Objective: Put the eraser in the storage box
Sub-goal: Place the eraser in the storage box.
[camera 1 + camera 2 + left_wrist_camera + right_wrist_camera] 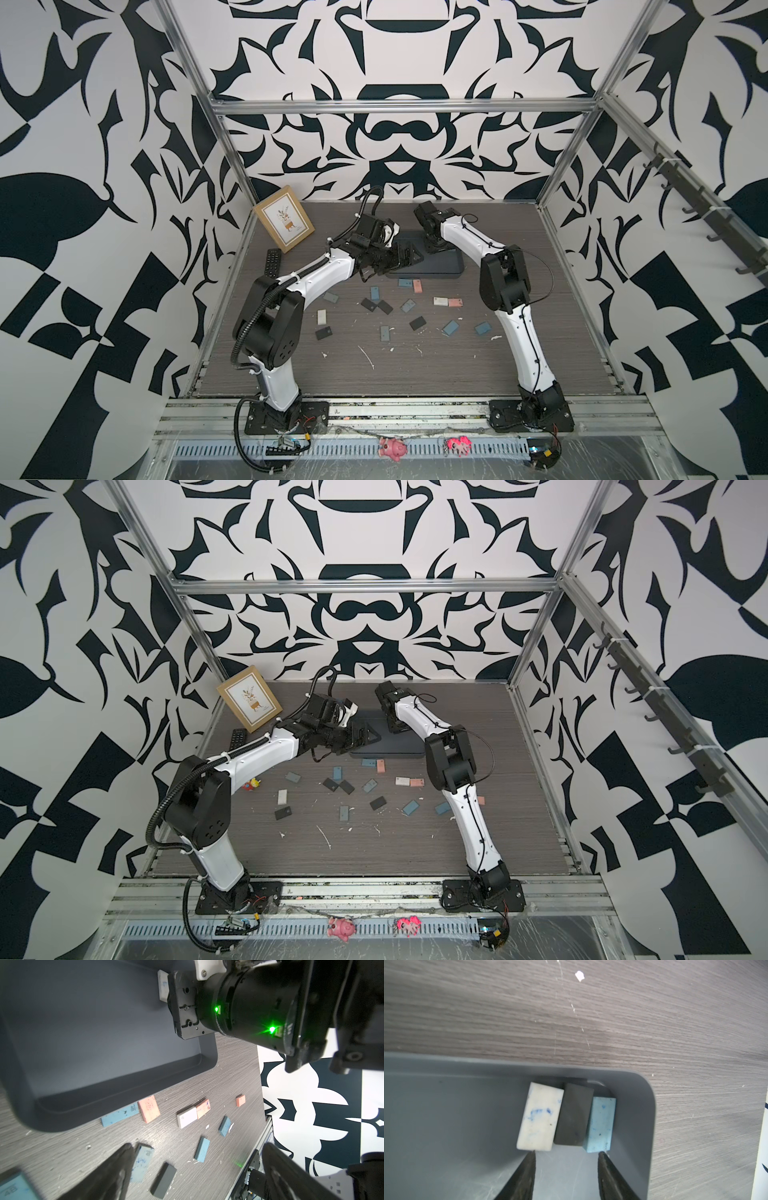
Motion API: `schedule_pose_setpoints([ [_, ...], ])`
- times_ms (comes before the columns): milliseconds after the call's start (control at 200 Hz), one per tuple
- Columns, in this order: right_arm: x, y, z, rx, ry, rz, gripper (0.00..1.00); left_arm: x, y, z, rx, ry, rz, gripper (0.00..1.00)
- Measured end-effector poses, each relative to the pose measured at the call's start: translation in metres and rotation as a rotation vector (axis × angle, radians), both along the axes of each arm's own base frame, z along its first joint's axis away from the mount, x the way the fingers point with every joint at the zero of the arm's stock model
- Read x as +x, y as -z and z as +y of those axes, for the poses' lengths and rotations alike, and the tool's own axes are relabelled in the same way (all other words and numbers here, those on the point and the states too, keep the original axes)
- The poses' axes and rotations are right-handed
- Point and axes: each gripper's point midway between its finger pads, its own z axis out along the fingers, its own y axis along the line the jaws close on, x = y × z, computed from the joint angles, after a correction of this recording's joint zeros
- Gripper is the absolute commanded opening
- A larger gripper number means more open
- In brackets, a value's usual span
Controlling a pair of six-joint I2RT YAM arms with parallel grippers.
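Our right tool (pixel 566 1154), part open, holds nothing; its tips nearly touch three erasers (pixel 574 1113) in the storage box (pixel 446 1126) corner, lower centre of the frame. Our left tool (pixel 198 1148) gapes empty near loose erasers (pixel 149 1111) on the bench (pixel 228 1064).

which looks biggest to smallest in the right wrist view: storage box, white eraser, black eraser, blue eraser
1. storage box, by far
2. white eraser
3. black eraser and blue eraser look about alike, so I won't rank those two.

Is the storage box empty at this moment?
No, a white eraser, a black eraser and a blue eraser lie side by side in a corner of the storage box.
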Motion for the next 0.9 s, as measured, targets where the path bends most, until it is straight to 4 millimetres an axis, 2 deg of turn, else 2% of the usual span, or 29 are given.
schedule_pose_setpoints([
  [60, -0.002, -0.005, 0.000, 0.009, 0.000, -0.004, 0.53, 0.000, -0.003, 0.000, -0.003, 0.000, -0.005, 0.99],
  [145, -0.009, -0.019, -0.001, 0.027, 0.000, -0.010, 0.60, -0.001, -0.009, 0.001, -0.009, -0.001, -0.017, 0.99],
  [360, -0.029, -0.081, -0.003, 0.117, 0.010, -0.091, 0.76, -0.005, -0.029, 0.005, -0.014, -0.006, -0.063, 0.99],
  [490, -0.049, -0.105, -0.016, 0.157, 0.028, -0.122, 0.89, -0.011, -0.041, 0.005, 0.001, -0.004, -0.106, 0.99],
  [580, -0.068, -0.108, -0.028, 0.179, 0.046, -0.110, 0.93, -0.022, -0.046, -0.004, 0.016, 0.021, -0.134, 0.99],
  [680, -0.093, -0.100, -0.054, 0.200, 0.101, -0.082, 0.94, -0.039, -0.043, -0.018, 0.036, 0.066, -0.149, 0.99],
  [900, -0.154, -0.068, -0.137, 0.278, 0.337, -0.021, 0.95, -0.066, -0.051, -0.057, 0.049, 0.159, -0.203, 0.99],
])
